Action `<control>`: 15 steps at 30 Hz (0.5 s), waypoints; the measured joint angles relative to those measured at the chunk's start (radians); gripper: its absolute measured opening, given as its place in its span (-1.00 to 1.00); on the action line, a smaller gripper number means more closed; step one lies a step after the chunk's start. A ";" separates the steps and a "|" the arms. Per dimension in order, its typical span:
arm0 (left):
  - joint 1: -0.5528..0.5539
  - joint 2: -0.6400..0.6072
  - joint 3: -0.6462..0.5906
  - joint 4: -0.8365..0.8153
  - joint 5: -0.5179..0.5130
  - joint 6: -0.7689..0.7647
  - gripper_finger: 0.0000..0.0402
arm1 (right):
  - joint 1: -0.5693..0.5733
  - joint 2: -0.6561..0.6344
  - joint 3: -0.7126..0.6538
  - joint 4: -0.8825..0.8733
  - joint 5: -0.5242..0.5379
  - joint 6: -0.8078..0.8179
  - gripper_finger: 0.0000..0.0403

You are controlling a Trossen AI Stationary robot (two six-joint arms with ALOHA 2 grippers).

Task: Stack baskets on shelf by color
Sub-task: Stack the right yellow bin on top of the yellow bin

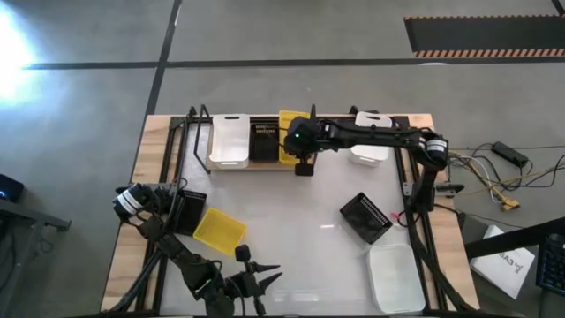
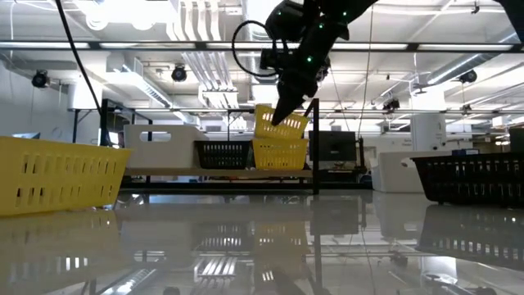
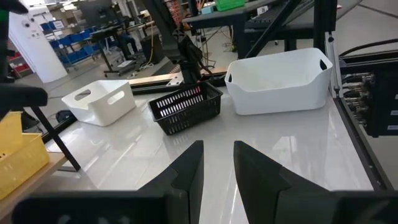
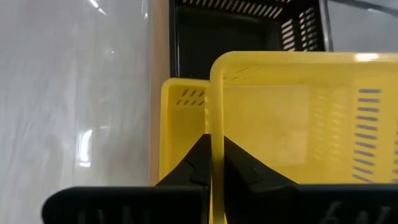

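Observation:
On the shelf (image 1: 199,166) at the table's far side stand a white basket (image 1: 228,141), a black basket (image 1: 263,141) and a yellow basket (image 2: 280,154) in a row. My right gripper (image 2: 286,111) is shut on a second yellow basket (image 2: 282,123), held tilted right above the shelf's yellow one. My left gripper (image 3: 217,168) waits near the table's front edge, open, with nothing between its fingers. Another yellow basket (image 1: 219,228) lies on the table near the left arm. My right gripper pinches one side wall of the upper yellow basket at its rim (image 4: 216,118), one finger inside and one outside. The fingers slant down from above. The basket hangs tilted, its lower edge at the rim of the yellow basket beneath; whether it rests there I cannot tell.
On the table lie a black basket (image 1: 366,216) right of centre, a white basket (image 1: 395,276) at the near right, another white basket (image 1: 369,152) by the shelf's right end, and a black basket (image 1: 187,212) beside the left arm. The shelf's black posts (image 2: 316,147) stand upright.

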 joint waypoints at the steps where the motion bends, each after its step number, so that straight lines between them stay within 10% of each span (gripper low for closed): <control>1: 0.000 0.000 0.000 0.000 0.000 0.000 -0.64 | 0.000 0.008 0.000 0.001 0.000 0.000 -0.96; 15: 0.000 0.000 0.000 0.000 0.000 -0.001 -0.64 | 0.000 0.059 -0.002 0.000 0.008 0.023 -0.86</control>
